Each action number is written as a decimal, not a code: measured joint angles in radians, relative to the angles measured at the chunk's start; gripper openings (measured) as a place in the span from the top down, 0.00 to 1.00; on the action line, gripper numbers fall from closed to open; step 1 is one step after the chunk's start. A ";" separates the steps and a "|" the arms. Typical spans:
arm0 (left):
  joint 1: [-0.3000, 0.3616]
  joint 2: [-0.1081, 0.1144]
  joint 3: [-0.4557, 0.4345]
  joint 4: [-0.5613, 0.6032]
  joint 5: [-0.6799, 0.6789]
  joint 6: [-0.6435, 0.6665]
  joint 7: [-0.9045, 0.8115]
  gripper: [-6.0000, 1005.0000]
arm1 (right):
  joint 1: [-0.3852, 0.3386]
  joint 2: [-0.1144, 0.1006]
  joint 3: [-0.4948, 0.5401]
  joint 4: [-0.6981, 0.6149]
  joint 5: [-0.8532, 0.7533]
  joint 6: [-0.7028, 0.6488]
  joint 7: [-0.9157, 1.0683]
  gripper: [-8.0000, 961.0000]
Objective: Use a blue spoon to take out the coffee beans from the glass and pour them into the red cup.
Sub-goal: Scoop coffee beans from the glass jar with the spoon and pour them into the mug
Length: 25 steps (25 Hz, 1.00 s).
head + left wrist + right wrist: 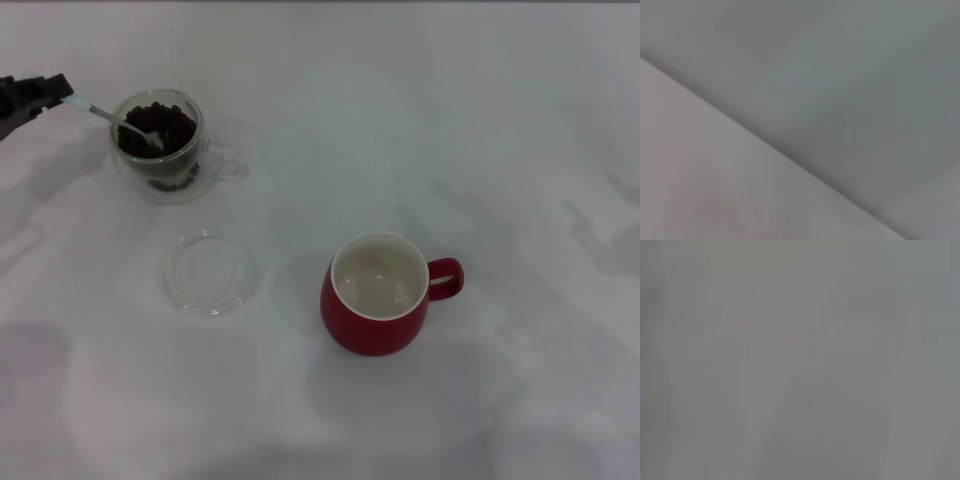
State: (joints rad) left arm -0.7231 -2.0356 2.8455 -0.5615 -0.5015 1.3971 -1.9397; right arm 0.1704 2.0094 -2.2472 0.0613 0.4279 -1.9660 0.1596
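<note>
In the head view the glass [165,150] stands at the far left, holding a heap of dark coffee beans [168,128]. My left gripper [48,92] is at the left edge, shut on the pale handle of the blue spoon [110,117]. The spoon slants down to the right, its metal bowl resting among the beans. The red cup [378,295] stands right of centre, its white inside empty, its handle pointing right. My right gripper is out of view. Both wrist views show only blank grey and white surface.
A flat round clear glass dish [209,272] lies on the white table [500,120] between the glass and the red cup, a little nearer the glass.
</note>
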 joint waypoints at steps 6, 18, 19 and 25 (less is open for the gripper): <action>-0.025 -0.001 0.000 0.018 0.030 -0.032 -0.017 0.87 | 0.000 0.000 0.000 0.000 0.000 0.013 0.000 0.32; 0.015 -0.003 0.000 0.086 -0.030 -0.029 -0.065 0.87 | 0.004 0.000 0.003 -0.009 0.000 0.024 0.000 0.32; 0.025 -0.002 0.000 0.093 -0.042 -0.026 -0.069 0.87 | 0.005 0.000 0.003 -0.010 0.000 0.024 0.000 0.32; 0.077 0.005 0.000 0.134 -0.103 -0.020 -0.080 0.87 | 0.012 -0.001 0.003 -0.011 0.000 0.020 -0.001 0.32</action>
State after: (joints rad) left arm -0.6457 -2.0305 2.8455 -0.4271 -0.6044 1.3769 -2.0202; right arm 0.1826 2.0085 -2.2444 0.0506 0.4280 -1.9464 0.1589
